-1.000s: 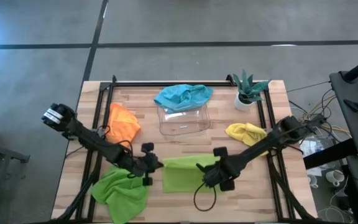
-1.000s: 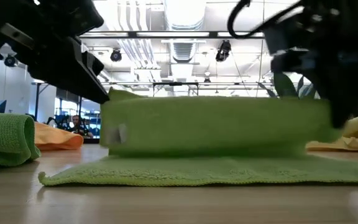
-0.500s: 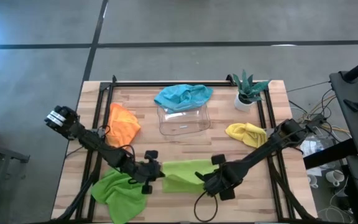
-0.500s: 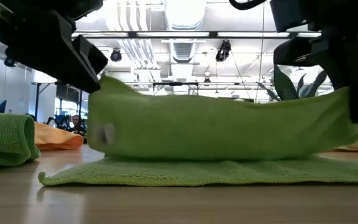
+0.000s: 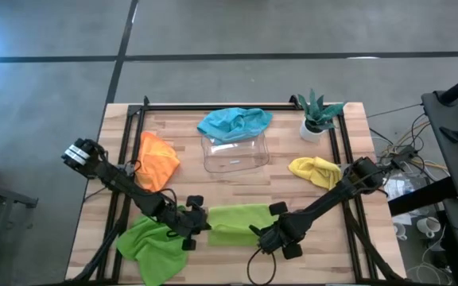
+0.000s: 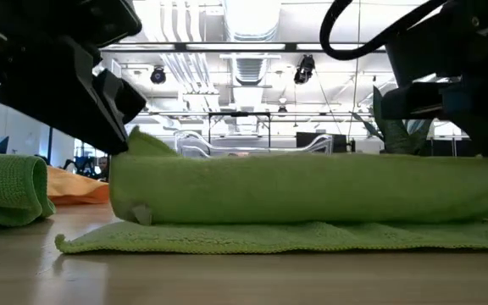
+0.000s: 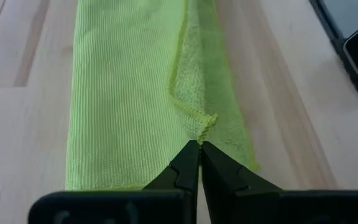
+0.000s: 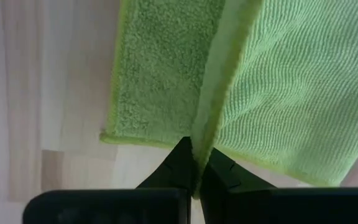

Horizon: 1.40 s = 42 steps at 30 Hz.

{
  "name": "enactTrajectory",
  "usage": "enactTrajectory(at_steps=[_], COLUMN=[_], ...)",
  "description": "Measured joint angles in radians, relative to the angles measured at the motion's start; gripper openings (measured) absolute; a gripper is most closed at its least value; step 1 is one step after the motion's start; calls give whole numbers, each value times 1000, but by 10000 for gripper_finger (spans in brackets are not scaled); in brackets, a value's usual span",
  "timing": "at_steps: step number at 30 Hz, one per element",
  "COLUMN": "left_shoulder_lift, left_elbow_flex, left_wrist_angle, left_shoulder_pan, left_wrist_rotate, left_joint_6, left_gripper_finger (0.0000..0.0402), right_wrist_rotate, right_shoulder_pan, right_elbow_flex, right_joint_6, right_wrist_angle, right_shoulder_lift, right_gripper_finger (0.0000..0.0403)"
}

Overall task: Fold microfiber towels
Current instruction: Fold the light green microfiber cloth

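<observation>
Both my left gripper and right gripper pinch the lime green towel's lifted edge, mid-fold; next I probably lay it flat.

Overhead view: slanting down on the whole table. Low view: table height, close, looking level across to the room. Wrist views: each close behind its own pinched fingers. All four share the lime green towel.
</observation>
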Motion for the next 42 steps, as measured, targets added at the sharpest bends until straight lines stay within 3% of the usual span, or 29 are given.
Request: enactTrajectory(at_steps=[13, 20, 24, 27, 33, 42], left_shoulder_lift=[6, -6, -33, -39, -4, 104], left_elbow_flex=[2, 6, 4, 4, 0, 2], left_wrist_angle=[45, 43, 10, 33, 59, 129], left_shoulder_pan=[-1, -2, 0, 1, 6, 15], left_wrist_rotate=[59, 132, 132, 77, -15, -29], left_joint_6=[-48, -104, -77, -52, -44, -44], left_gripper_finger=[2, 72, 126, 148, 152, 152], right_wrist_rotate=[-4, -37, -113, -103, -67, -16], right_shoulder_pan=[4, 4, 6, 13, 21, 38], right_elbow_flex=[0, 3, 36, 50, 29, 15], right_joint_6=[11, 27, 44, 49, 96, 93], right_wrist_angle=[4, 6, 13, 18, 16, 33], right_shoulder_lift=[-6, -6, -8, -9, -9, -9], right_gripper_finger=[118, 158, 164, 160, 145, 128])
